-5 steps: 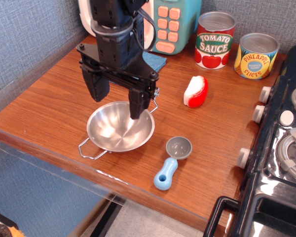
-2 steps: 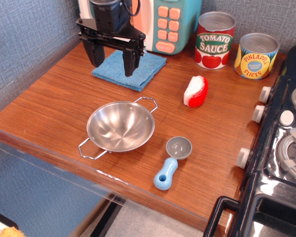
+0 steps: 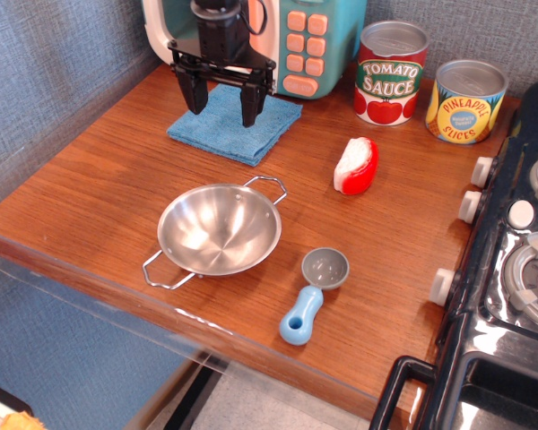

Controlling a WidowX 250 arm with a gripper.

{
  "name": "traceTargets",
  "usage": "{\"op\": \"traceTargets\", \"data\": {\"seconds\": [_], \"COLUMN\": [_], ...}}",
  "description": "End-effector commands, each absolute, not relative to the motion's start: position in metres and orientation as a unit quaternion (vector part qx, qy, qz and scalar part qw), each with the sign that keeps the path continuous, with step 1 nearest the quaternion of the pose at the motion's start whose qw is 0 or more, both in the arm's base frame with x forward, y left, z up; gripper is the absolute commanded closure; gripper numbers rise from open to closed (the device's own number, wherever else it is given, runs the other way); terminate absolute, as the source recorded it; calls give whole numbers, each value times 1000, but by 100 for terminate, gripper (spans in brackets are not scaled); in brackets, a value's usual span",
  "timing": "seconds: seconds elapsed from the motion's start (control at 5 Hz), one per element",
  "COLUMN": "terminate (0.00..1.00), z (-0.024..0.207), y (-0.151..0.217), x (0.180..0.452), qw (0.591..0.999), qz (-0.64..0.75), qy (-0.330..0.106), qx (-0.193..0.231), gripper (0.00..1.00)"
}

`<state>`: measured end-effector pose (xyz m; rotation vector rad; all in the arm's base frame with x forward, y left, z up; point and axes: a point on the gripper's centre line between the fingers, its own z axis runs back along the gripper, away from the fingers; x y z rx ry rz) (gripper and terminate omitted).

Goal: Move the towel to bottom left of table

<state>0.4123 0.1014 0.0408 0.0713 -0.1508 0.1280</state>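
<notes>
The towel point(image 3: 236, 124) lies flat near the rear edge of the worktop point(image 3: 99, 193), toward the rear left corner, turned so that its sides run roughly parallel to the worktop's edges. It is folded, blue, and has nothing resting on it.

Directly over the towel's rear part hangs the hand point(image 3: 223, 102), black, pointing downward with its two fingers spread apart and nothing between them. The left-hand fingertip point(image 3: 198, 100) sits over the towel's rear left edge, the other over its middle. Whether the tips touch the cloth or hover just above it cannot be told from this view (the angle is steep and the tips overlap the blue surface).

Behind the hand, against the rear wall, stands a toy appliance point(image 3: 307, 40) with teal casing and salmon buttons. Farther along the rear edge are a tomato sauce can point(image 3: 391, 73) and, beside it, a pineapple slices can point(image 3: 465, 101).

A steel bowl point(image 3: 219, 229) with wire handles sits near the front edge, in front of the towel, with its rear handle close to it. To the bowl's right, close to the front edge, lies a light blue scoop point(image 3: 310, 296) with a grey cup. A red and white object point(image 3: 356, 166) rests near the middle, between the towel and the black toy stove point(image 3: 511, 269) at the worktop's right edge.
</notes>
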Motion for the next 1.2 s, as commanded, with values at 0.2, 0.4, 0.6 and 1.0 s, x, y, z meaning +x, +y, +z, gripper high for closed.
{"op": "traceTargets", "data": {"seconds": [0.2,0.4,0.6,1.0], "terminate": [0,0,0,0], "z": [22,16,16,9], "y": [104,105,110,120], "x": [444,438,428,391], "qw": [994,996,996,998], "qz": [56,48,50,47], "qy": [-67,-53,-49,-30], "qx": [67,61,53,39], "gripper": [0,0,0,0]}}
